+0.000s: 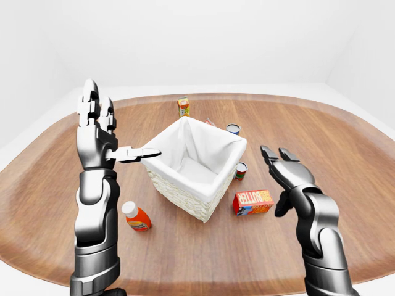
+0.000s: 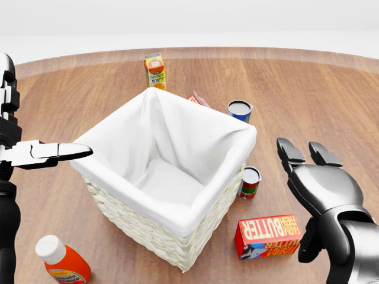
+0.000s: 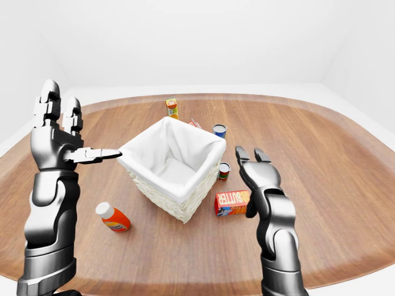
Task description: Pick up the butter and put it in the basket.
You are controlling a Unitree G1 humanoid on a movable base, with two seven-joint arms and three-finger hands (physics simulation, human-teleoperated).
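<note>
The butter (image 2: 268,236) is a red box lying flat on the wooden table, just right of the basket's near corner. The basket (image 2: 148,228) is white wicker with a white cloth liner and holds nothing. My right hand (image 2: 302,195) hovers open to the right of the butter and slightly above it, fingers spread, thumb hanging down beside the box without touching it. My left hand (image 1: 122,126) is raised open to the left of the basket, thumb pointing at its rim, holding nothing.
An orange juice carton (image 2: 155,71) stands beyond the basket. A blue can (image 2: 239,110) and a small can (image 2: 250,181) sit to the basket's right. A red-and-white carton (image 2: 198,99) peeks from behind it. An orange bottle (image 2: 62,263) lies at the lower left.
</note>
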